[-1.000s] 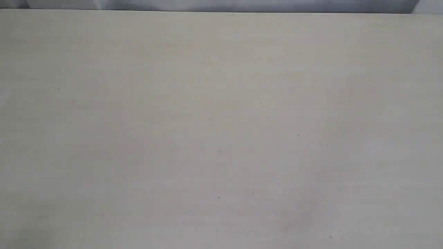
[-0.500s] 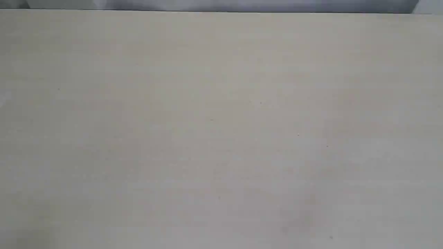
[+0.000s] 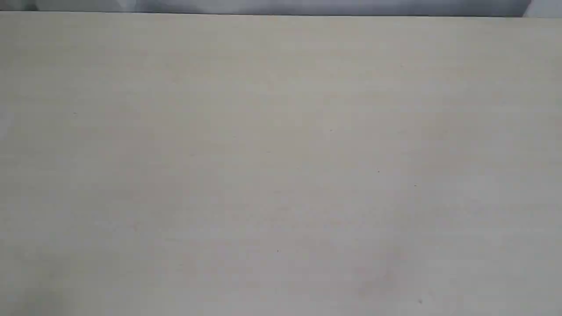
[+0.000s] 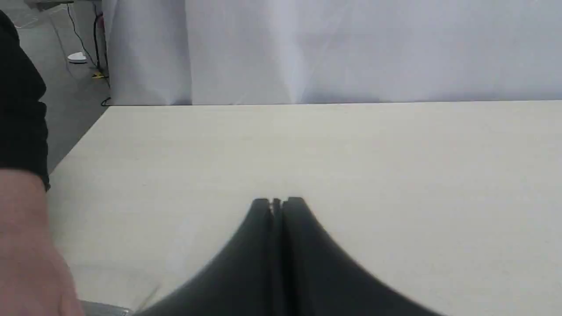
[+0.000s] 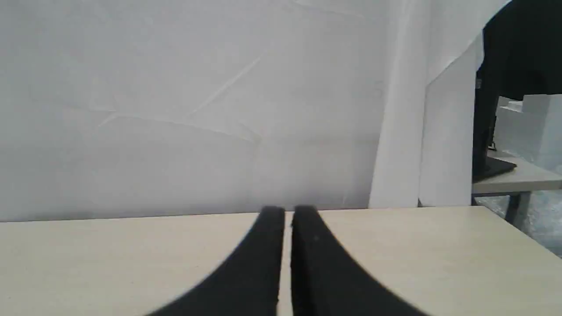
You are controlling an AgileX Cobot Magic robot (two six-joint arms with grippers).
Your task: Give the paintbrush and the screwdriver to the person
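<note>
Left gripper (image 4: 277, 202): fingers pressed together, nothing in them. Right gripper (image 5: 287, 213): nearly together, thin slit, holding nothing. Paintbrush and screwdriver: not visible in any view. There is a silver sliver (image 4: 105, 308) at the frame edge just beside the person's hand (image 4: 30, 245); I can't tell what it is.

Risks, as I judge them:
- The hand and dark sleeve (image 4: 19, 109) sit close to my left gripper, so a sideways swing could hit the person.
- With both tools out of sight, any reach would be blind. I could knock one off the table (image 3: 281, 158) or grab air.
- My fingers are shut, so I must spread them before any pick or I'll just shove the tool.

Edges and room:
- The exterior view shows bare tabletop all the way to the far edge (image 3: 281, 15).
- The white curtain (image 4: 351, 48) hangs right behind that edge.
- The left wrist view shows a far corner with floor beyond, so tools could drop there.
- A second desk (image 5: 513, 175) stands past the table, well apart.
</note>
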